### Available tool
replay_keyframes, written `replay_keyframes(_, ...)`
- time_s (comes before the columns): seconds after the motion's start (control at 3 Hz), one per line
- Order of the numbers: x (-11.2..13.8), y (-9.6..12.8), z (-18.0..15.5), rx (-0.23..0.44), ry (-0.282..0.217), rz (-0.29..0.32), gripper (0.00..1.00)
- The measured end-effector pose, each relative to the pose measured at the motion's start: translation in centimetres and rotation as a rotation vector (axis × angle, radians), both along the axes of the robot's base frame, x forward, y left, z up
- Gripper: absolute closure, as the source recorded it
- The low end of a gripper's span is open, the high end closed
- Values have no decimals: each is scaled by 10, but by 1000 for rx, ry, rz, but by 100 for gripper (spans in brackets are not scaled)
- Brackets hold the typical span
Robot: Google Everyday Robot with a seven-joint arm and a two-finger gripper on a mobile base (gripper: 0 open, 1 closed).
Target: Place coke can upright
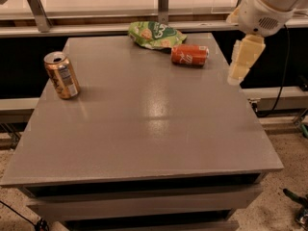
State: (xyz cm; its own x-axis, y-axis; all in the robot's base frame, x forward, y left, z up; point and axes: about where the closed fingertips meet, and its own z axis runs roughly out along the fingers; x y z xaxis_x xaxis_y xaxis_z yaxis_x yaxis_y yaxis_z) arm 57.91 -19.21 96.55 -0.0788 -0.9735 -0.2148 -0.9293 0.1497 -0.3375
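Note:
The red coke can (190, 55) lies on its side at the far right of the grey table (144, 129), its silver top pointing right. My gripper (240, 66) hangs from the white arm (262, 8) at the table's right edge. It is right of the can and a little nearer the camera, about a can's length away and not touching it. It holds nothing that I can see.
A gold-orange can (61, 75) stands upright near the table's left edge. A green chip bag (155, 34) lies at the far edge, just left of the coke can. A metal rail with posts (162, 4) runs behind the table.

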Motion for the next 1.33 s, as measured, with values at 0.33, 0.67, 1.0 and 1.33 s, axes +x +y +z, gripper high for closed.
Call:
replay_keyframes(0.33, 56, 4, -5, -17, -34, 8, 0)
replay_keyframes(0.67, 97, 22, -13, -31, -38, 43, 0)
replay_keyframes(1.0, 129, 40, -32, -32, -22, 65, 0)
replay_keyframes(1.33, 150, 58, -50, -24, 3, 76, 0)
